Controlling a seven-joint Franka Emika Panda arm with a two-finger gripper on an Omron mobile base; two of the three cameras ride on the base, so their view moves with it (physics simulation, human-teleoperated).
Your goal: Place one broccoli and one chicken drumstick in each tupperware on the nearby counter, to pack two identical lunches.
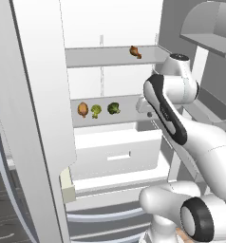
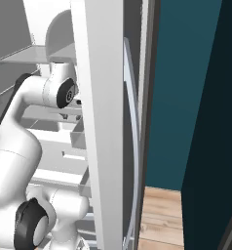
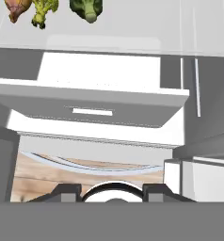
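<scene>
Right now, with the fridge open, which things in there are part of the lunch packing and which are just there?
For the job:
- drumstick on the upper shelf
- drumstick on the middle shelf
- pale green broccoli
- dark green broccoli

Just there:
- fridge drawer
- fridge door

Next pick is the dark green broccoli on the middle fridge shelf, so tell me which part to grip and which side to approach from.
Grip the dark green broccoli across its rounded floret head, coming straight in from the open front of the fridge shelf. It is the rightmost of three pieces, so its right side is free, while the lighter broccoli sits close on its left. The gripper likely needs lowering to shelf level.
</scene>
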